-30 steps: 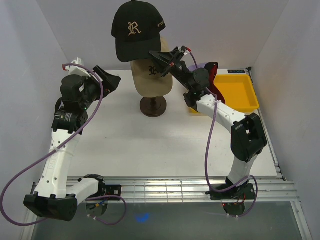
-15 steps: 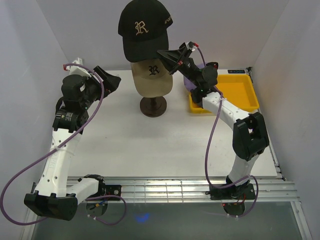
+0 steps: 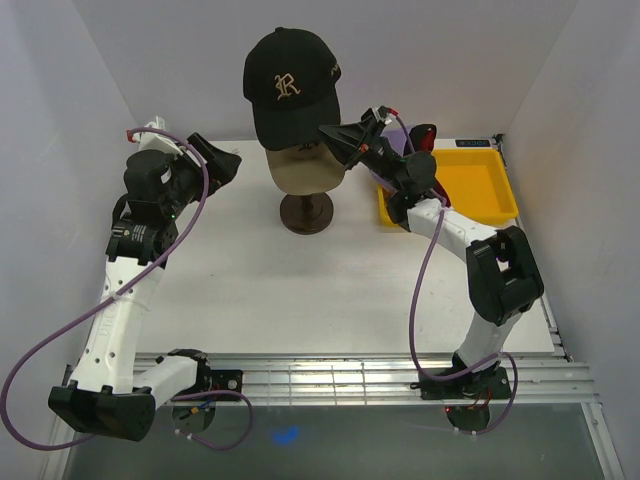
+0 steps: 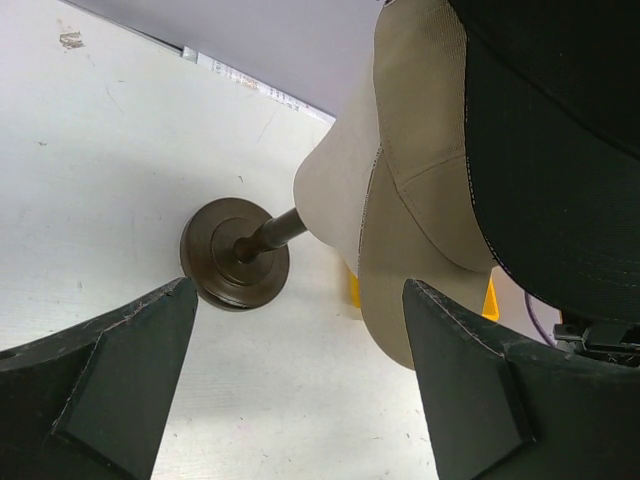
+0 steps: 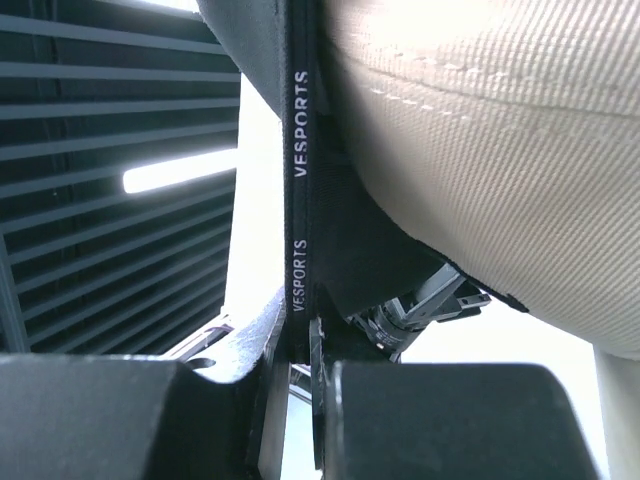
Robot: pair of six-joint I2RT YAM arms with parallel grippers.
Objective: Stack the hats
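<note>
"So, how many hats do I have to work with?"

"You have two in plain sight: one black cap [image 3: 290,85] and one tan cap [image 3: 305,172]. To the right of the mannequin head [image 4: 335,185], one scrap of red fabric [image 3: 427,135] and one of lavender fabric [image 3: 398,133] peek out behind your right arm, beside one yellow tray [image 3: 490,195]. They are too hidden for you to call them caps."

"What does the black one look like, and where is it?"

"It's black fabric with a gold letter R stitched on the front, small gold lettering on its side, and a curved brim turned toward the near side. It sits directly over the mannequin head, its brim overlapping the tan cap. Whether the two touch, I cannot tell you. The tan cap is on the head, which is carried by one dark round stand [image 3: 307,213] on the tabletop [image 3: 300,290]."

"And my two end effectors?"

"Your right end effector [image 3: 330,131] is clamped on the black cap's edge, just right of the head. Your wrist view shows a black band [image 5: 300,200] printed VESPORTS pinched between its fingers [image 5: 450,420]. Your left end effector [image 3: 222,160] is spread wide and holds nothing, off to the left of the head and apart from it."
</note>
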